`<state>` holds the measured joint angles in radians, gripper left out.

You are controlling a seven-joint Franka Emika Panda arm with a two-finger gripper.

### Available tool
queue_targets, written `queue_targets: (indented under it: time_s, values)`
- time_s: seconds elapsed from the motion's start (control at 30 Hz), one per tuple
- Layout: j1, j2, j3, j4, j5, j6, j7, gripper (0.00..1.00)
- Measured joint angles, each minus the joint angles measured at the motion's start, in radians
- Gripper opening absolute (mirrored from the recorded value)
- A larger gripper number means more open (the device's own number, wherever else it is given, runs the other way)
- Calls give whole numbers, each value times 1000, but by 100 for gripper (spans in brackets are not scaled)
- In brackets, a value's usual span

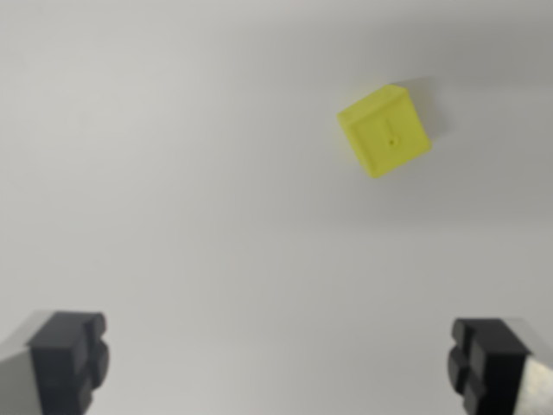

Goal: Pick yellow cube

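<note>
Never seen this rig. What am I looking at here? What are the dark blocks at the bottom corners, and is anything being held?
This picture comes from a camera mounted on the robot arm's wrist, looking down at a plain white surface. The two dark blocks in the bottom corners are the gripper's fingers, seen from just behind. They stand wide apart with nothing between them, so nothing is held. The only thing on the surface is a small yellow cube, up and toward the wrist view's right, turned at an angle. It lies well clear of the fingers.
</note>
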<state>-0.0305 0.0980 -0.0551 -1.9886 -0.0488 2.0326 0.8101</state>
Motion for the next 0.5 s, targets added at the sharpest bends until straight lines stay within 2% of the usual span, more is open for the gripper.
queue_targets:
  time_s: [0.23, 0.5]
  values:
    - [-3, 1, 0, -5, 0, 8, -17, 100]
    - [-18, 19, 0, -33, 1, 60, -74, 100]
